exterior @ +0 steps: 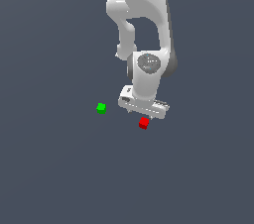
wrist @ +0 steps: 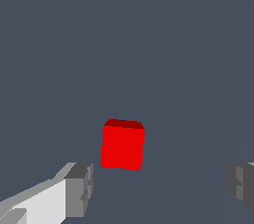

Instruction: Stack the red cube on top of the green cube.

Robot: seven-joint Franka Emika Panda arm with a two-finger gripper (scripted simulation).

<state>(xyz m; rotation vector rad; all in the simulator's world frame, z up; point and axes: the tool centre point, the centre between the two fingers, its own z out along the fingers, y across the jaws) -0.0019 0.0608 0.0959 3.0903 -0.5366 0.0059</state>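
Standing wide apart, the jaws of the gripper [wrist: 158,188] hold nothing; in the wrist view one grey finger pad [wrist: 79,188] and the other show at opposite sides with open floor between them. The red cube [wrist: 122,144] lies between the lines of the two fingers but beyond their tips, touching neither pad. It sits closer to the pad that is carried on the white finger body than to the other pad.

The red cube rests flat on the floor [wrist: 124,44]. Being a cube, it has no long axis. Its faces are turned slightly off square to the line joining the pads, so its edges appear a little tilted in the wrist view.

In the exterior view the gripper [exterior: 144,109] hangs under the white arm [exterior: 146,29], pointing down at the floor. The red cube [exterior: 144,123] shows just below the hand, at its edge; whether any gap separates them cannot be told from this view.

The green cube [exterior: 101,108] rests on the floor well apart from the red cube, toward the exterior view's left and slightly farther up in that view. It is clear of the gripper. Nothing is stacked on it.
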